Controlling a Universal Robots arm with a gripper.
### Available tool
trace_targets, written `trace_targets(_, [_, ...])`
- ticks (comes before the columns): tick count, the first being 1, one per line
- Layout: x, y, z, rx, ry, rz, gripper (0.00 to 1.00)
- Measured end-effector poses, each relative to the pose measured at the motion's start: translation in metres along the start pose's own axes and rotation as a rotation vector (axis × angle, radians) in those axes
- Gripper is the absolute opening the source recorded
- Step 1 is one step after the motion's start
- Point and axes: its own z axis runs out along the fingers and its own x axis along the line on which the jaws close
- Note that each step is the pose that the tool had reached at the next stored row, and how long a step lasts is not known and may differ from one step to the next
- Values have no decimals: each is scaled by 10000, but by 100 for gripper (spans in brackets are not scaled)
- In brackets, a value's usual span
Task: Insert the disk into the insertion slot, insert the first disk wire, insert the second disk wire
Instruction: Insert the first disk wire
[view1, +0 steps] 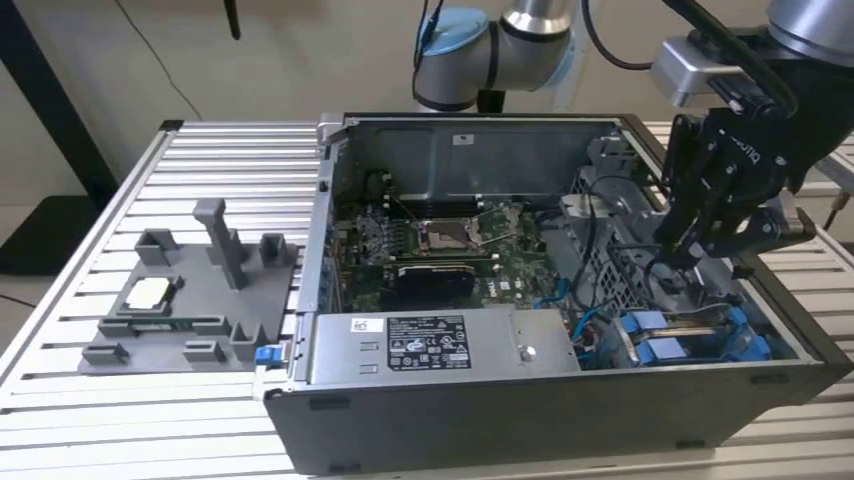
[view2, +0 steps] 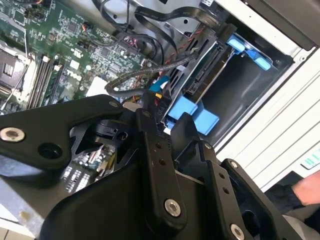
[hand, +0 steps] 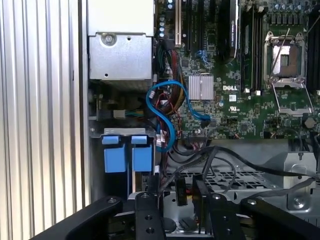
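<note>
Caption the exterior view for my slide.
Robot arm's tool inside the open computer case, near the blue drive carriers at the exterior view's right.

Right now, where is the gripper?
In the exterior view the gripper hangs inside the open computer case at the exterior view's right, just above the blue drive carriers and beside the motherboard.
</note>
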Motion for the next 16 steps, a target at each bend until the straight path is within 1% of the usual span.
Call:
trace_targets(1, [0, 0, 1, 0, -14, 0, 38])
trace_targets(3, [1, 0, 4, 0, -80, -1, 25])
trace_targets(4, [1, 0, 4, 2, -113, -2, 25])
trace_targets(5, [0, 0, 5, 4, -123, -3, 20])
trace_targets(6, [0, -1, 7, 4, -123, -3, 19])
trace_targets(8, [1, -11, 12, 5, -101, -2, 19])
trace_targets(11, [2, -28, 31, 10, -26, -6, 19])
trace_targets(13, [3, -36, 49, 31, 8, -16, 19])
trace_targets(16, [6, -51, 73, 85, 51, -34, 19])
